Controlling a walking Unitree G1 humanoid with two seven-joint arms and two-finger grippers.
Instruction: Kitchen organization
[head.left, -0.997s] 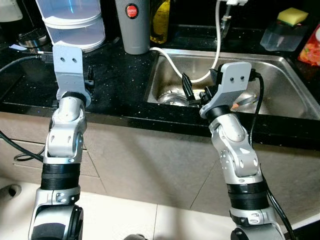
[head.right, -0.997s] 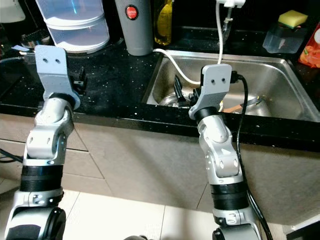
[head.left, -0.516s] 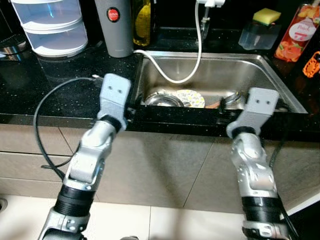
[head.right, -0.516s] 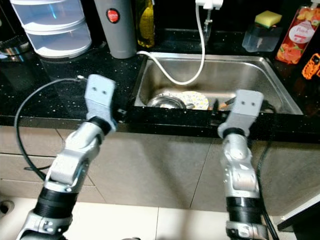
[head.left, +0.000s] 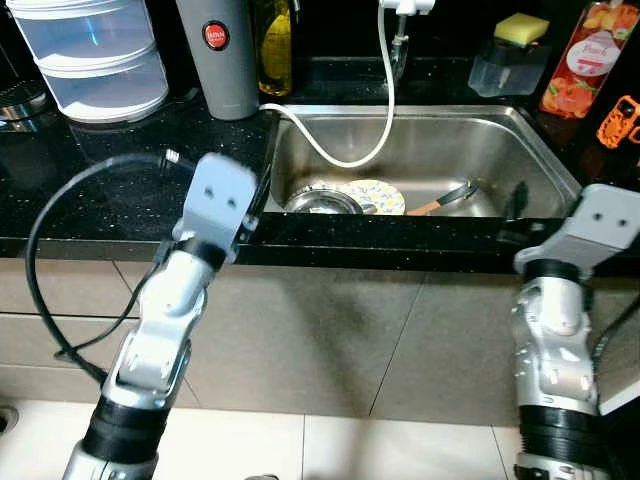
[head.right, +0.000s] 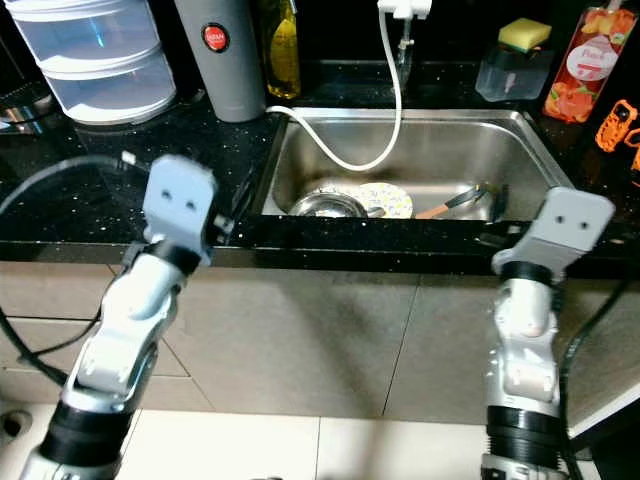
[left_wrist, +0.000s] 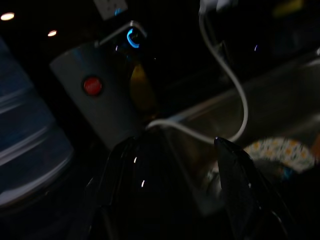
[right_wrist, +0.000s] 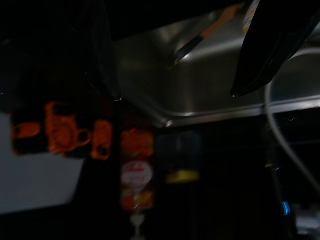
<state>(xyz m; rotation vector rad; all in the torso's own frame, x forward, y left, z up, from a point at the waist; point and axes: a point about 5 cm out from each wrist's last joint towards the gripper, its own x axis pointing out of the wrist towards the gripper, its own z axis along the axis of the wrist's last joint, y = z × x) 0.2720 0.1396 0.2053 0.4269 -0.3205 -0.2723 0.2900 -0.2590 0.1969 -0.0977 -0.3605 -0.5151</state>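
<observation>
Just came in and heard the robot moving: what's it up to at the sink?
The robot stands at the sink, holding nothing. Its left gripper is open at the counter edge by the sink's left corner; its right gripper, also open, is at the front right corner. In the basin lie a metal bowl, a patterned plate and an orange-handled utensil. A white hose hangs from the tap.

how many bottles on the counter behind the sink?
2. Yellow oil bottle behind the sink's left corner, beside the grey canister; red-orange labelled bottle at the right. More may sit out of frame.
</observation>
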